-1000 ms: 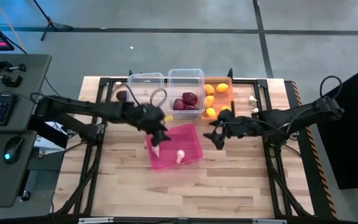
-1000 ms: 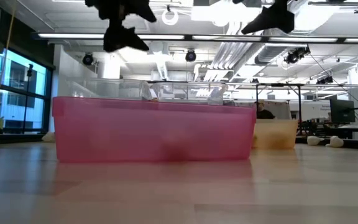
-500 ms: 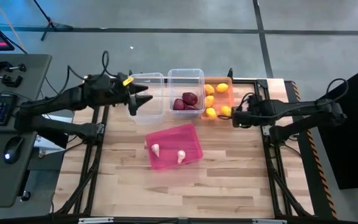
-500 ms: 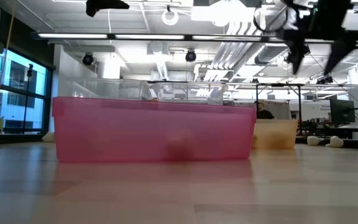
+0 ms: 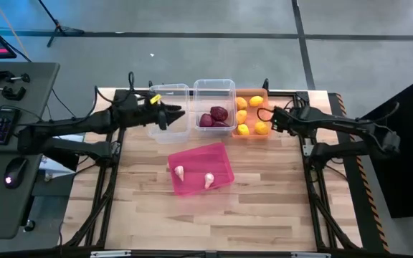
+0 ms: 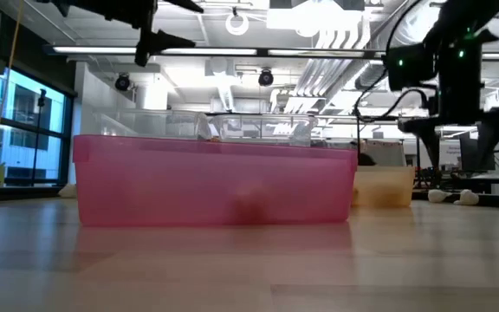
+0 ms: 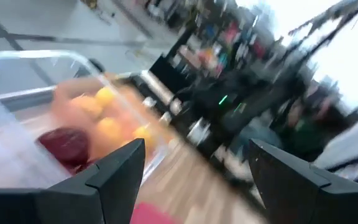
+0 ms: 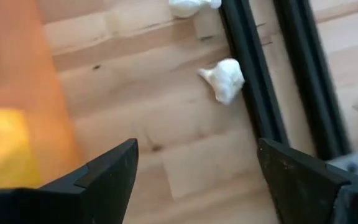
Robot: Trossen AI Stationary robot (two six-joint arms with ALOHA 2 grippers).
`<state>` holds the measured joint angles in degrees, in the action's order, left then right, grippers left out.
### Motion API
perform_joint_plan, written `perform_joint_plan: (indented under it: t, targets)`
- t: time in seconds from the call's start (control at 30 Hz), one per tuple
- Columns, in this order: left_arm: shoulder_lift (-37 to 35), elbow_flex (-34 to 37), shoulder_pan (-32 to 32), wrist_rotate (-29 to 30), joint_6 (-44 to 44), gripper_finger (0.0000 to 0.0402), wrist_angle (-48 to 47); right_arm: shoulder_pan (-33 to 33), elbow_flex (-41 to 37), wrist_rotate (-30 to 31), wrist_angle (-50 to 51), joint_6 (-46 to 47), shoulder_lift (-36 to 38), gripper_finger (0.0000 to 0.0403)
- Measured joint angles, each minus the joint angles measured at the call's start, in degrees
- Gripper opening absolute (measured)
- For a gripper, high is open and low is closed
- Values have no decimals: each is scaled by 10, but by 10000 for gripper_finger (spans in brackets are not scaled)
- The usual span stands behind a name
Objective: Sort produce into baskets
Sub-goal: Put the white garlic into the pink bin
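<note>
Lying askew near the middle of the pale plank desk (image 5: 264,193), the bright pink basket (image 5: 217,154) has its long axis turned off the desk's edges, one corner tipped toward the far edge; its translucent plastic floor carries two small white garlic bulbs (image 5: 179,172), knobbly and pointed, well apart from each other. Along the far edge three more shallow rectangular bins stand in a row, long axes running from the far edge toward the near one: a clear basket (image 5: 180,89) nearest the far left corner, a second clear basket (image 5: 214,84) touching it, and an orange basket (image 5: 252,92) beside that. Dark red-purple round onions (image 5: 219,113) sit in the second clear bin, smooth and glossy; yellow-orange lemons (image 5: 256,101) fill the orange one, oval and matte. On bare wood by the far right corner, beside a black frame rail, lie two loose garlic bulbs (image 8: 225,79), papery white with a short tip. The left claw (image 5: 169,115) hangs over the first clear bin, pointing along the far edge toward the onions, its dark fingers (image 7: 117,177) spread apart and empty. The right claw (image 5: 268,117) hovers at the orange bin's right side, aimed mostly down at the bare wood, its fingers (image 8: 107,171) likewise wide apart with nothing between them.
</note>
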<state>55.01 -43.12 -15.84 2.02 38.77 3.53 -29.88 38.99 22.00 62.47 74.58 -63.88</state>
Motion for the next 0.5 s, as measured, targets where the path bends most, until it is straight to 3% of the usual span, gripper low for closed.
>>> perform_joint_plan:
  t: [0.2,0.5]
  targets:
    - [8,6,-24,5,53,267,118,-68,-51,49,-97,-17,-2,319]
    - [8,6,-87,27,61,267,236,-145,-76,54,-123,-80,-3,319]
